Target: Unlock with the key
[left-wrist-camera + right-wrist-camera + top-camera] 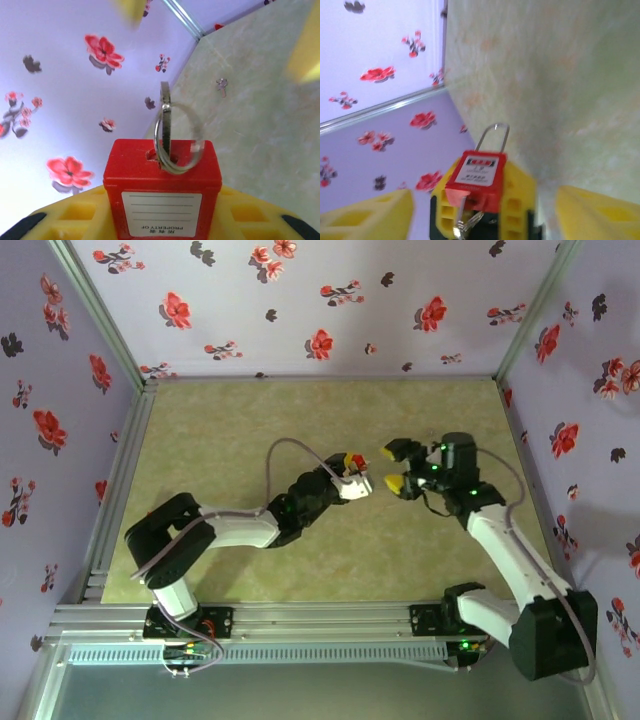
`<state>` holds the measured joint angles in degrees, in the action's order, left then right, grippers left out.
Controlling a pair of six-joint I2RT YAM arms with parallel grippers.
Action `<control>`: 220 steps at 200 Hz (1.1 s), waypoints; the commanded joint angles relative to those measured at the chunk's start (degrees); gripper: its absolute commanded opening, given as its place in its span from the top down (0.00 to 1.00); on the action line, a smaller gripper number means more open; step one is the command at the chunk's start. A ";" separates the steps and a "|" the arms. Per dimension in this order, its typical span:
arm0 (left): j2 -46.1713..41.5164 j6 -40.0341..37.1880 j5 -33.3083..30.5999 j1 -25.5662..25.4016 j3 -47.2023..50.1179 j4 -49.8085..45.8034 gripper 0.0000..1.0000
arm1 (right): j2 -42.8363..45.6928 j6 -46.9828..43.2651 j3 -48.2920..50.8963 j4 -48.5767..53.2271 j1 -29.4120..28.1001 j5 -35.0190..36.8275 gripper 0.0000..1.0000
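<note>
A red padlock (162, 185) with a white label is clamped between the yellow fingers (65, 216) of my left gripper (162, 222), which is shut on its body. A silver key (165, 117) stands in the keyhole, with a key ring (180, 145) through it. In the top view the padlock (352, 461) is held above mid-table in the left gripper (350, 483). My right gripper (397, 467) faces it from the right, open and a short way off. From the right wrist, the padlock (477, 175) has its steel shackle (495, 135) pointing away, and the key (470, 222) hangs from the near end between my spread right gripper (482, 207) fingers.
A second small key (222, 86) lies loose on the beige table (240, 430) beyond the padlock. Floral purple walls (300, 300) close in the back and both sides. A metal rail (330, 620) runs along the near edge by the arm bases.
</note>
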<state>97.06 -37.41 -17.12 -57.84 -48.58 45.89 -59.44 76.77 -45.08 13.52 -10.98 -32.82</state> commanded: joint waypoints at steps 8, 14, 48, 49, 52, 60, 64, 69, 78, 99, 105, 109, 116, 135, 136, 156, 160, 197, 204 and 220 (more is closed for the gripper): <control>-8.89 33.24 5.00 4.20 -8.78 -17.06 1.00 | 6.95 -19.35 -4.57 13.92 3.35 8.13 0.12; -9.59 38.05 5.81 4.93 -10.71 -20.57 1.00 | 8.29 -21.28 -3.69 12.12 3.27 8.91 0.11; -10.69 62.71 12.30 8.23 -20.39 -36.13 1.00 | 13.69 -25.45 3.85 -2.53 -0.69 9.26 0.12; -10.63 63.02 12.34 8.25 -20.67 -36.57 1.00 | 13.76 -25.67 3.99 -2.97 -0.96 9.31 0.12; -10.56 64.49 12.60 8.32 -21.68 -38.00 1.00 | 13.83 -26.26 4.25 -3.99 -1.77 9.49 0.12; -10.12 67.40 12.97 8.36 -24.33 -41.72 1.00 | 14.04 -27.86 4.93 -6.39 -4.52 10.42 0.13; -9.92 69.13 13.44 8.47 -25.33 -43.56 1.00 | 13.96 -28.78 5.07 -7.27 -5.88 11.32 0.14; -9.45 71.09 14.39 8.63 -26.86 -45.44 1.00 | 13.91 -30.05 5.01 -8.07 -8.04 12.55 0.14; -8.58 74.12 16.02 8.80 -29.07 -48.47 1.00 | 13.53 -32.54 4.68 -8.90 -11.39 15.14 0.15; -6.72 77.65 18.23 8.66 -32.78 -52.68 1.00 | 11.60 -38.09 3.28 -9.14 -16.83 20.75 0.17; -6.47 77.92 18.22 8.50 -33.23 -53.27 1.00 | 10.99 -38.93 2.99 -9.36 -17.34 21.18 0.18; -6.36 78.18 18.19 8.54 -33.48 -53.56 1.00 | 10.53 -39.25 2.93 -9.78 -17.61 21.21 0.18; -6.19 78.67 18.23 8.46 -33.47 -53.80 1.00 | 9.85 -39.59 2.82 -10.16 -17.74 21.38 0.18; -6.65 79.17 18.78 8.47 -32.90 -53.10 1.00 | 7.93 -40.56 2.30 -10.20 -17.76 21.75 0.19; -6.68 79.07 18.74 8.46 -32.90 -53.14 1.00 | 7.84 -40.56 2.25 -10.19 -17.76 21.71 0.19; -6.90 76.16 17.92 8.25 -32.77 -54.00 1.00 | 6.45 -40.59 1.88 -10.06 -17.76 20.97 0.19; -6.91 75.81 17.59 8.32 -32.58 -54.25 1.00 | 6.43 -40.65 1.72 -9.53 -17.76 21.57 0.19; -6.05 64.89 13.20 8.92 -30.65 -59.25 1.00 | 10.14 -42.19 3.01 -2.01 -17.67 26.58 0.14; -5.64 62.89 12.31 9.26 -30.07 -60.35 1.00 | 11.26 -42.39 3.60 -0.77 -17.58 27.04 0.13; -3.80 57.92 9.95 9.87 -29.41 -63.08 1.00 | 13.80 -43.01 4.11 2.20 -17.41 27.54 0.11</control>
<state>90.83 30.44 -2.33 -48.97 -79.53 -12.01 -49.63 36.14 -40.95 10.41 -28.45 -8.56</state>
